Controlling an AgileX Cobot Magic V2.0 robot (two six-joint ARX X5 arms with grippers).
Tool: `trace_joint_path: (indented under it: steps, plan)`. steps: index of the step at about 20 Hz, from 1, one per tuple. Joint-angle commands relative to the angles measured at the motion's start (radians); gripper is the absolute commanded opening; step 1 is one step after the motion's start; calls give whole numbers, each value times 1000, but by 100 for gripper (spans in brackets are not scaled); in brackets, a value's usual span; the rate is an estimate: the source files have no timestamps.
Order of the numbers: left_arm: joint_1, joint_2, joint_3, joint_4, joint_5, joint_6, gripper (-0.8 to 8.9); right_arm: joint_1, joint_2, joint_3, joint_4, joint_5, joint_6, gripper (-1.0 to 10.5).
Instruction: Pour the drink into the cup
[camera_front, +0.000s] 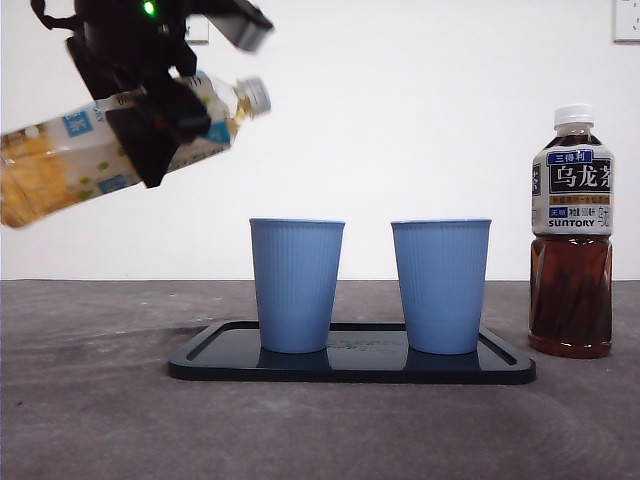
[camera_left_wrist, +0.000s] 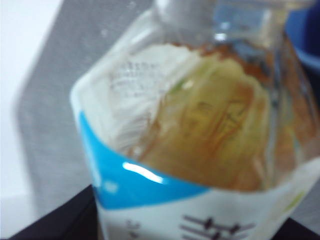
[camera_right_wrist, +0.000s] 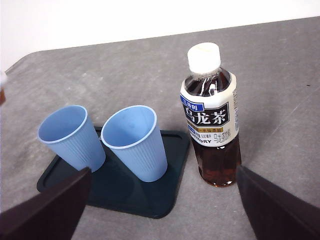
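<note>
A clear bottle of yellow drink (camera_front: 60, 165) hangs tilted high at the left, its capped neck (camera_front: 252, 96) pointing toward the cups and slightly up. My left gripper (camera_front: 160, 125) is shut on its middle; in the left wrist view the bottle (camera_left_wrist: 200, 140) fills the picture. Two blue ribbed cups (camera_front: 296, 285) (camera_front: 441, 285) stand upright and side by side on a black tray (camera_front: 350, 368). The bottle's neck is above and to the left of the left cup. My right gripper (camera_right_wrist: 165, 210) is open and holds nothing, hovering off to one side of the cups (camera_right_wrist: 72, 137) (camera_right_wrist: 135, 142).
A capped bottle of dark oolong tea (camera_front: 571, 235) stands upright on the grey table just right of the tray, also in the right wrist view as the tea bottle (camera_right_wrist: 210, 120). A white wall lies behind.
</note>
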Motion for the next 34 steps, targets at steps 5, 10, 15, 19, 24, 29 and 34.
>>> trace_joint_path:
  steps: [5,10,15,19,24,29,34]
  plan:
    - [90,-98,2,90,159,-248,212,5,-2,15,5,-23,-31,464]
    - [161,-184,-118,314,278,-282,212,5,-2,15,5,-31,-32,464]
    - [212,-246,-315,646,338,-294,212,5,-2,14,5,-30,-31,464]
    - [239,-247,-450,872,345,-313,212,5,-2,13,5,-30,-34,464]
    - [258,-229,-566,1086,350,-365,212,5,-2,13,12,-30,-38,464]
    - [267,-200,-627,1199,369,-404,212,5,-2,13,13,-28,-38,464]
    - [276,-148,-664,1286,369,-419,212,5,-2,13,12,-27,-38,464]
